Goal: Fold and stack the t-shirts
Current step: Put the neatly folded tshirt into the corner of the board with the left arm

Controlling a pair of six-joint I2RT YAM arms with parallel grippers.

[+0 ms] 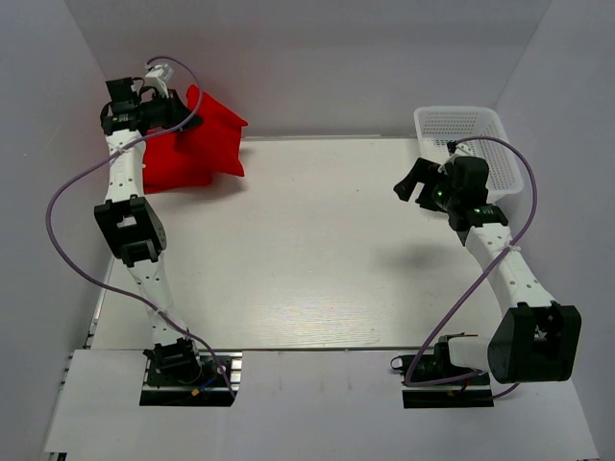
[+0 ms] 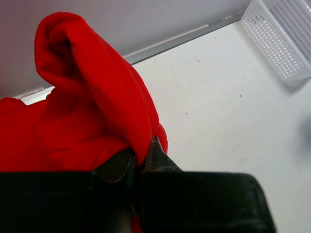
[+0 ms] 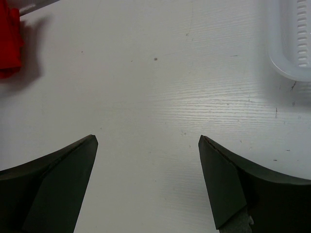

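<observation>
You are working on a pale white table (image 1: 317, 250) boxed in by plain white walls (image 1: 317, 58). From the top view, count one red t-shirt (image 1: 192, 154), one white mesh basket (image 1: 471, 144) and two arms, each with one gripper. The red t-shirt sits at the table's 10 o'clock corner, bunched and partly lifted. Its bulk rests on the surface and its top is drawn up to a peak at the left gripper (image 1: 181, 108). Its long axis runs roughly across the table from 9 toward 3 o'clock, and a loose flap points toward 3 o'clock. The basket is at 2 o'clock, well apart from the shirt. The right gripper (image 1: 413, 182) hangs just beside the basket on its 9 o'clock side, above bare table. In the left wrist view, your left gripper (image 2: 144, 156) is pinched tight on a fold of the red t-shirt (image 2: 92, 92). That fold rises from the fingers toward 11 o'clock in a rounded hump, and more cloth lies at 9 o'clock. The basket (image 2: 284, 34) fills the 2 o'clock corner. In the right wrist view, your right gripper (image 3: 148, 141) has its fingers (image 3: 63, 179) spread wide with nothing between them, over bare table. A sliver of the red t-shirt (image 3: 9, 43) shows at 10 o'clock, and the basket (image 3: 291, 43) edge at 2 o'clock.
</observation>
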